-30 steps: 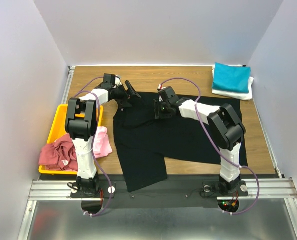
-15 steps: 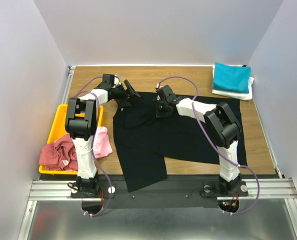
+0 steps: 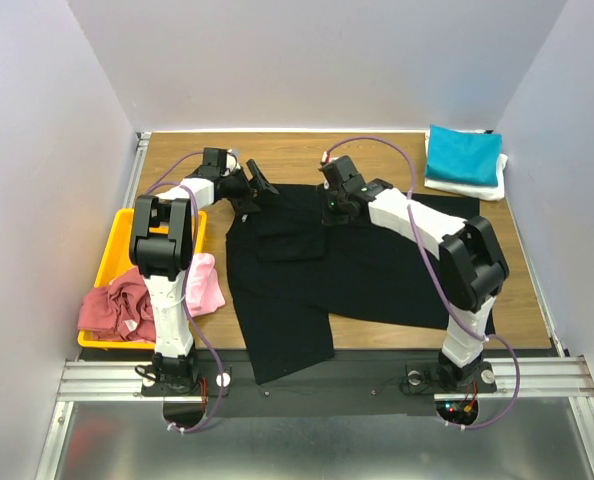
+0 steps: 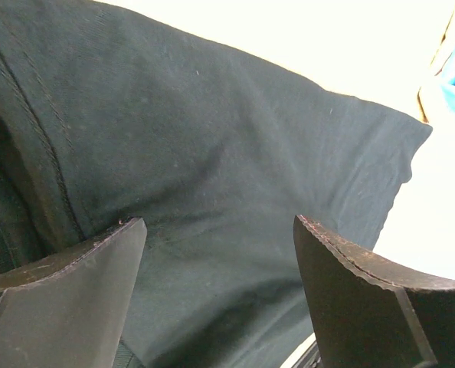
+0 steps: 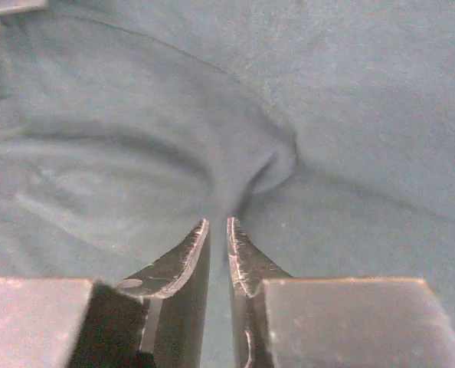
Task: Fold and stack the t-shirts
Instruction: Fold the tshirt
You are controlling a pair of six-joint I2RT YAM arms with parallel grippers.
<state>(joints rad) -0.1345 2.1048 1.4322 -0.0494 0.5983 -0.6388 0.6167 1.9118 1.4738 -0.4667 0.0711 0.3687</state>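
While the black t-shirt (image 3: pixel 317 280) lies spread mid-table, the right end effector (image 5: pixel 218 222) hovers over its far portion and the left end effector (image 4: pixel 220 230) stands open. The teal t-shirt (image 3: pixel 464 155) and white t-shirt (image 3: pixel 462 188) are stacked far right. The pink t-shirt (image 3: pixel 207 285) and dusty red t-shirt (image 3: pixel 112 305) lie unfolded at left.

The teal t-shirt (image 3: pixel 464 155) hides most of the white t-shirt (image 3: pixel 472 189).

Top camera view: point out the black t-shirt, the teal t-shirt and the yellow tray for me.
black t-shirt (image 3: pixel 367 280), top external view, flat body cloth near its middle.
teal t-shirt (image 3: pixel 464 155), top external view, top face of the folded shirt.
yellow tray (image 3: pixel 118 238), top external view, bare left wall.
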